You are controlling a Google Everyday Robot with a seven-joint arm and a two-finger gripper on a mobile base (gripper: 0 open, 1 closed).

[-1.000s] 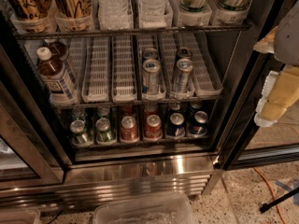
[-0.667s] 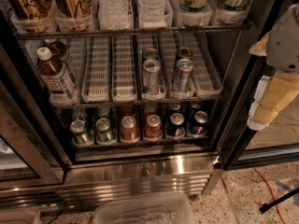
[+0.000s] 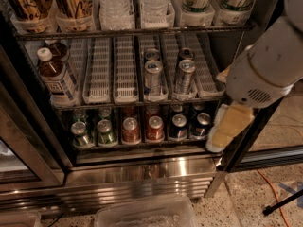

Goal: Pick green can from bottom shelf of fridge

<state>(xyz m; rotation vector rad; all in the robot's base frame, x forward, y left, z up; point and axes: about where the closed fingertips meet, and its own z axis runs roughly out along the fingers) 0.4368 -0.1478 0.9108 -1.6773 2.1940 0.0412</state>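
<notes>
Approach phase, no can at the gripper [image 3: 228,126] yet. Hanging low on the rt side of the fridge [image 3: 142,174], in front of the door frame, just beside the blue cans [image 3: 202,123] at the rt end of the bottom shelf [image 3: 142,145]. Fully open.

Spotting the green can [image 3: 106,131] in the front row, 2nd from left, upright, packed close betw. another green one [image 3: 80,132] on its left & the red cans [image 3: 130,129] on its rt. Well apart from the gripper, w/ red & blue rows between.

Need to slide left across the shelf front first, then settle at can height. Low ceiling there, w/ the rack of tall silver cans [image 3: 153,77] right above, so go in level & front-on, not from above. Narrow just enough to slip past the neighbours on both sides; prob. tight. Close on mid-body, not the rim. Pull straight out toward the front, no lifting till clear of the rack. Watch for clipping the red cans on the way across.
</notes>
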